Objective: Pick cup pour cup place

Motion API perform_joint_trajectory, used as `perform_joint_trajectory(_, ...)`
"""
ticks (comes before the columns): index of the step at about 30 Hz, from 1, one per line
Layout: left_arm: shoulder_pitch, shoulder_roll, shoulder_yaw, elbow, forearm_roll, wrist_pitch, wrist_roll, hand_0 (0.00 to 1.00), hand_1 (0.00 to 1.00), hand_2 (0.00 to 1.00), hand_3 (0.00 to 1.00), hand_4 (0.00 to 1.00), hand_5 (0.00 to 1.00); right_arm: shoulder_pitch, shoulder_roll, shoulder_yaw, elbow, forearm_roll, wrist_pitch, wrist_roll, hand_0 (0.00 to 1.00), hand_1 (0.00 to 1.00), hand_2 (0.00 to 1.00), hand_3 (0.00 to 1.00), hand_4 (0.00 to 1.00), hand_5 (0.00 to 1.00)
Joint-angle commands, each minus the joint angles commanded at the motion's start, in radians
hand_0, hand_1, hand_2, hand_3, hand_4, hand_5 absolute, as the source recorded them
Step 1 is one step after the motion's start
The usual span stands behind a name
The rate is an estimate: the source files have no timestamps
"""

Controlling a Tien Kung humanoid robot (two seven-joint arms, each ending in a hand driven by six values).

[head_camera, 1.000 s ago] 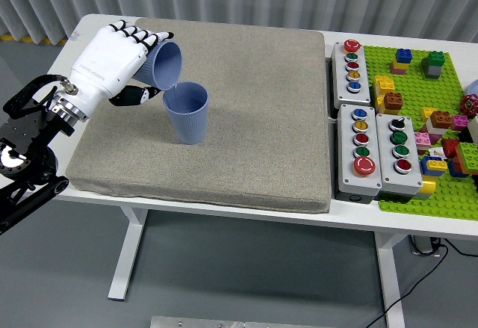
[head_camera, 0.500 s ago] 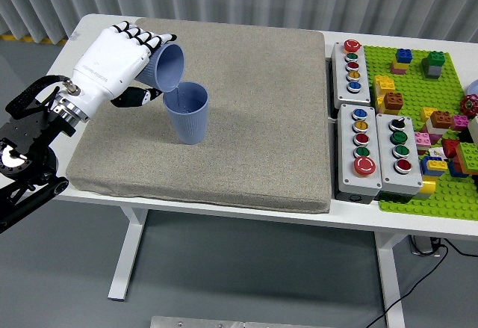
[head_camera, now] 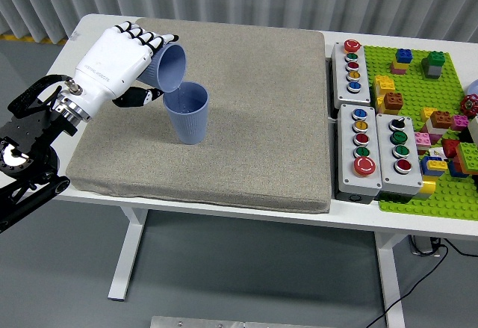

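Observation:
My left hand is white with black finger joints and is shut on a blue ribbed cup. It holds that cup tipped on its side, mouth facing right and down, just above the left rim of a second blue ribbed cup. The second cup stands upright on the grey mat, left of its middle. The right arm is out of view.
Three grey button boxes with coloured buttons stand right of the mat. A green baseplate with several loose bricks lies at the far right. The table's white near edge runs below the mat.
My left hand and the tipped cup have shifted slightly to the right. The standing cup has not moved.

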Motion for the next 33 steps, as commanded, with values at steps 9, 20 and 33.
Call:
perform_joint_trajectory(9,-0.028,0.007,0.03,-0.007,0.0,-0.003,0.002,0.675,0.55,0.541,0.569,0.585,0.044,0.002,0.001,-0.002,0.0,0.005,-0.001,0.0,0.695,0.698,0.627,0.613,0.179,0.313)
perform_joint_trajectory(20,-0.07,0.014,0.099,-0.004,0.0,0.003,0.007,0.675,0.55,0.542,0.569,0.583,0.047,0.005,0.0,-0.006,0.0,0.011,-0.002,0.0,0.695,0.698,0.626,0.613,0.178,0.311)
perform_joint_trajectory(33,-0.098,0.013,0.143,-0.001,0.0,0.01,0.017,0.671,0.549,0.54,0.567,0.58,0.045,0.005,0.001,-0.007,0.0,0.014,-0.002,0.0,0.695,0.698,0.626,0.613,0.176,0.311)
